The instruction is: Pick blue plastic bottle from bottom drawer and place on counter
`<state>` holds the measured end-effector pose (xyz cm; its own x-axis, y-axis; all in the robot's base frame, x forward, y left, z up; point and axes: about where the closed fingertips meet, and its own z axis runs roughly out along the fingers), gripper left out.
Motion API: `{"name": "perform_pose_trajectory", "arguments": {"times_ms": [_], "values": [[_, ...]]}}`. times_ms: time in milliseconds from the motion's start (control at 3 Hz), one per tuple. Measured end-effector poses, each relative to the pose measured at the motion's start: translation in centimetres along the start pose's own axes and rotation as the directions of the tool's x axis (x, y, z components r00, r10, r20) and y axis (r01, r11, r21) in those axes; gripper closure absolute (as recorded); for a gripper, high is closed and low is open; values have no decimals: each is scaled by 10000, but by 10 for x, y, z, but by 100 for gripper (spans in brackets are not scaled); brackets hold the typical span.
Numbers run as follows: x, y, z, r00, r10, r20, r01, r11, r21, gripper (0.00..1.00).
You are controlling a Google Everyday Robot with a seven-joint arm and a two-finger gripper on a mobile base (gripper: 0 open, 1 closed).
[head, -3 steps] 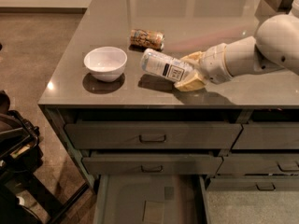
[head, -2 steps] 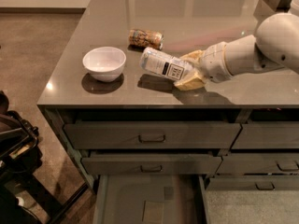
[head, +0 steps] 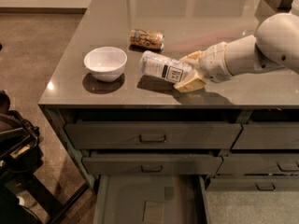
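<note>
The blue plastic bottle (head: 163, 67), clear and pale with a white label and dark print, lies on its side, tilted, just above the counter (head: 196, 17). My gripper (head: 190, 72) reaches in from the right and its pale fingers (head: 191, 82) are opening around the bottle's right end. The bottle's shadow falls on the counter right beneath it. The bottom drawer (head: 152, 202) stands pulled open below, with paler square patches on its flat floor and nothing else in it.
A white bowl (head: 105, 63) stands on the counter left of the bottle. A brown patterned can (head: 146, 38) lies on its side behind the bottle. Two shut handled drawers (head: 153, 135) sit above the open one. Dark equipment (head: 14, 143) stands on the floor at left.
</note>
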<state>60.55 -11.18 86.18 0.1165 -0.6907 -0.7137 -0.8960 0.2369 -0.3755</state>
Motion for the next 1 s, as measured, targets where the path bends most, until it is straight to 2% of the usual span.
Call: {"name": "perform_pose_trajectory", "arguments": {"times_ms": [333,667,1000], "values": [[0,0,0,10000,0,0,0,10000,-1,11],[0,0,0,10000,0,1,0,10000,-2,0],[0,0,0,10000,-1,1,1,10000,-2,0]]}}
